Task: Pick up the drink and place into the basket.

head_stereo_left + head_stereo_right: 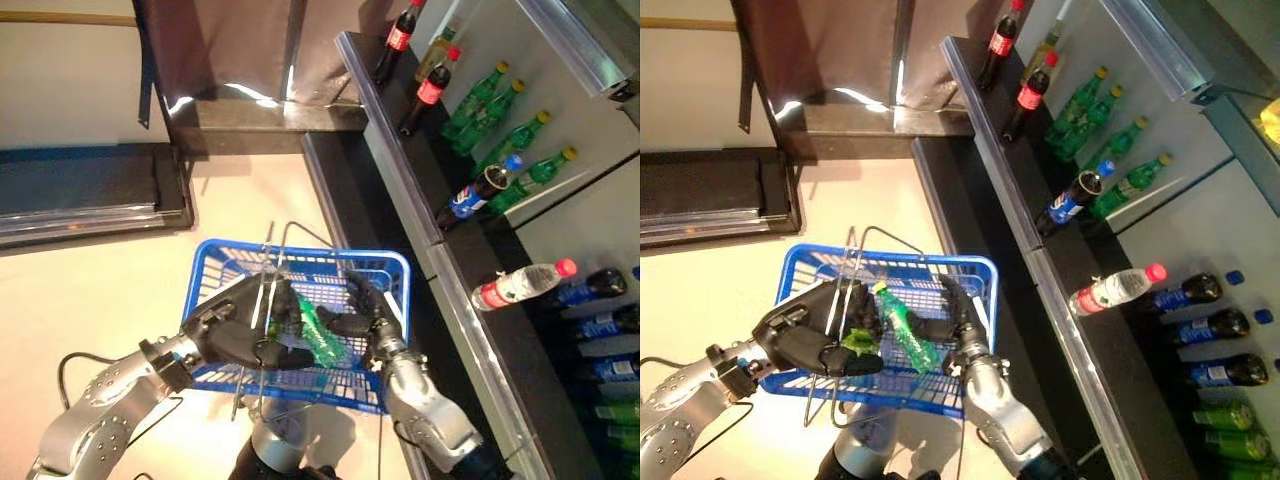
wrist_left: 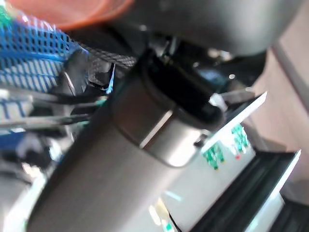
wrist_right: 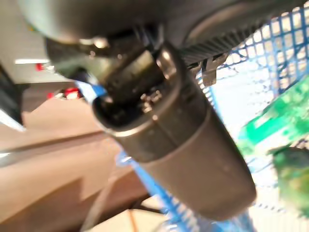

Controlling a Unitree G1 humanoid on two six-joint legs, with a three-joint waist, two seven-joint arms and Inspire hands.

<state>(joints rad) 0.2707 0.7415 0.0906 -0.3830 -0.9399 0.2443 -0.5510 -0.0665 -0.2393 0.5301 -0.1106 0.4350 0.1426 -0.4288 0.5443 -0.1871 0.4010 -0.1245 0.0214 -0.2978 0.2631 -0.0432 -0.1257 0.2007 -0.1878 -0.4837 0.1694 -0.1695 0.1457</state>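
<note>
My left hand [image 1: 232,332] is shut on the thin wire handles [image 1: 268,262] of the blue basket [image 1: 300,251], which it holds up in front of me. A green drink bottle [image 1: 321,334] with a yellow cap lies tilted inside the basket; it also shows in the right eye view [image 1: 908,333]. My right hand [image 1: 368,322] reaches into the basket from the right, its thumb and fingers spread open beside the bottle. The right wrist view shows the green bottle [image 3: 274,117] past the thumb, against the basket's blue mesh [image 3: 285,43].
A dark shelf unit [image 1: 470,300] runs along my right. It holds green bottles [image 1: 500,120], cola bottles [image 1: 428,92], a dark bottle with a blue label [image 1: 470,198] and a clear bottle with a red cap [image 1: 520,285]. Light floor [image 1: 120,290] lies to the left.
</note>
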